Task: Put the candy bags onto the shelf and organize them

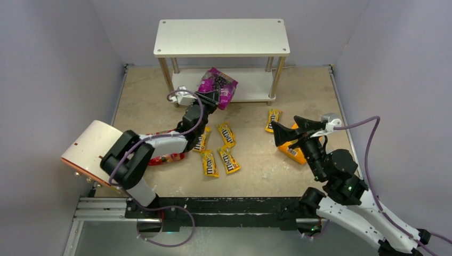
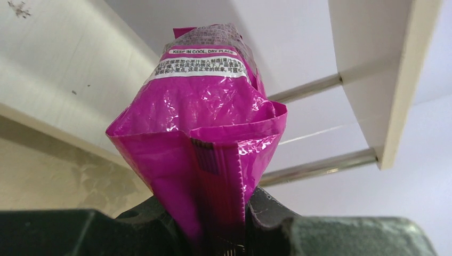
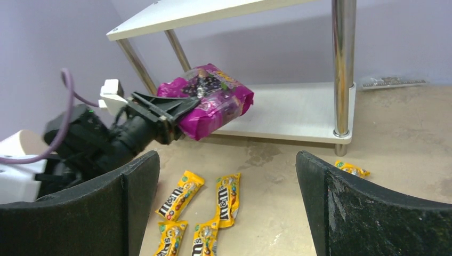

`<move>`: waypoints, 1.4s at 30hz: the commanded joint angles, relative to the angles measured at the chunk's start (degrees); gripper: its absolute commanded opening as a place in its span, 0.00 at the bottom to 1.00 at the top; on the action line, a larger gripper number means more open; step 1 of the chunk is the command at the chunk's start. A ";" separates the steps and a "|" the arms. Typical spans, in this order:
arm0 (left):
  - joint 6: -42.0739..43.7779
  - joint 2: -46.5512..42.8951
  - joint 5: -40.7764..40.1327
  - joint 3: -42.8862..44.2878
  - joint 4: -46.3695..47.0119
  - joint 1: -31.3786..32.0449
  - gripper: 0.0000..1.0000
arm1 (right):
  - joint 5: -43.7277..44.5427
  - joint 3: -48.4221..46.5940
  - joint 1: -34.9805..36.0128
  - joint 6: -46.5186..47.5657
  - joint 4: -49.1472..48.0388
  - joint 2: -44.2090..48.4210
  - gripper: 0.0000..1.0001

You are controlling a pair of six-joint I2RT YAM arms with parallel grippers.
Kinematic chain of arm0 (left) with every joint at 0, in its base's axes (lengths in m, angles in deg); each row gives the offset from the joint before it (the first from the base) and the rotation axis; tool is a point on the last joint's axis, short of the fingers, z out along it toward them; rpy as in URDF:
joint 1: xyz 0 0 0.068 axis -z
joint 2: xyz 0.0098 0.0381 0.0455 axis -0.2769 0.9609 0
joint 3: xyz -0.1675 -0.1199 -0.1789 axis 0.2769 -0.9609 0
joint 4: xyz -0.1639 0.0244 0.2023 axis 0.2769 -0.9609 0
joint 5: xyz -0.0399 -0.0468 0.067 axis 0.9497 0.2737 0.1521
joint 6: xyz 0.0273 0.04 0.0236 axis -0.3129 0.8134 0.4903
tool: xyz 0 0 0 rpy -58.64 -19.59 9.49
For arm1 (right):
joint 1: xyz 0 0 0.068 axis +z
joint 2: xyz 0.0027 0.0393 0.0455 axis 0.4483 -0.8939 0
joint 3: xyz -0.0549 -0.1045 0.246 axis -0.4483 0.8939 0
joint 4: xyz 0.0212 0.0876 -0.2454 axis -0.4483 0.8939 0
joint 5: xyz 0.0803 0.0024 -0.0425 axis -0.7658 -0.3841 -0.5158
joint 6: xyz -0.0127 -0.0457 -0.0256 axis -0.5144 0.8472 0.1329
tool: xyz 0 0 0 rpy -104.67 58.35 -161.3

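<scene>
The left claw (image 1: 211,99) is clamped on the crimped end seam of the purple pouch (image 1: 218,85). It holds the pouch off the surface (image 1: 250,178) at the centre of the top view, just in front of the shelf (image 1: 221,37) and beside the front left of its lower board (image 1: 250,85); whether the pouch touches the board cannot be told. The right claw (image 1: 293,130) gapes wide and empty at right of centre, over the orange pouch (image 1: 295,153). Five yellow packets (image 1: 226,134) lie flat: four clustered at centre, one apart near the shelf's right front post. The red pouch (image 1: 165,158) lies at left of centre, partly hidden under the left arm (image 1: 160,143).
</scene>
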 commanded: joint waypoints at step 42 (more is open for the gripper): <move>-16.62 47.45 -17.00 55.12 -13.18 12.46 0.57 | 1.41 1.10 0.04 0.54 -0.02 4.67 0.99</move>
